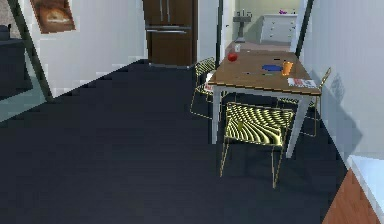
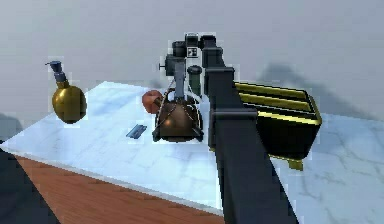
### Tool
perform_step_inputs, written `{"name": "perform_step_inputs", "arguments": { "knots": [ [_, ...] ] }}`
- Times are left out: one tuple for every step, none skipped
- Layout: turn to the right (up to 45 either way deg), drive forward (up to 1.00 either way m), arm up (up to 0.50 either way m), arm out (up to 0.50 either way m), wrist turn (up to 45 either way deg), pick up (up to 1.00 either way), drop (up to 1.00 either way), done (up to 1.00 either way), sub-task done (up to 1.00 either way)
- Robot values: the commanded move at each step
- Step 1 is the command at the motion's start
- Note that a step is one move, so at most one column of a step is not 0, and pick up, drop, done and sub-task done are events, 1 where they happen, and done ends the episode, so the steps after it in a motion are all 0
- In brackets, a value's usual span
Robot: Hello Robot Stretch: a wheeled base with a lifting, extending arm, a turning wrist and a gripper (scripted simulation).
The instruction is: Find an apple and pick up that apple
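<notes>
On white desk (image 2: 85,140), apple (image 2: 151,100) just left of pot (image 2: 181,122). Probably light, firm, slick, apt to roll; best gripped across the middle. Hand (image 2: 173,82) by pot; cannot tell whether holding anything.

Glossy brass-coloured vase (image 2: 68,103), pale stone-like countertop (image 2: 95,150), wooden table (image 1: 252,78), matt floor (image 1: 120,140)

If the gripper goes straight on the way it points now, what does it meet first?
Probably the grey wall behind the white counter. A round brown pot stands at the gripper; depth is unclear, so it may come first.
</notes>
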Motion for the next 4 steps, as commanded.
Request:
{"name": "perform_step_inputs", "arguments": {
  "knots": [
    [0.0,0.00,0.00,0.00,45.0,0.00,0.00,0.00,0.00],
    [0.0,0.00,0.00,0.00,45.0,0.00,0.00,0.00,0.00],
    [0.0,0.00,0.00,0.00,45.0,0.00,0.00,0.00,0.00],
    [0.0,0.00,-0.10,0.00,0.0,0.00,0.00,0.00,0.00]
  ]
}}
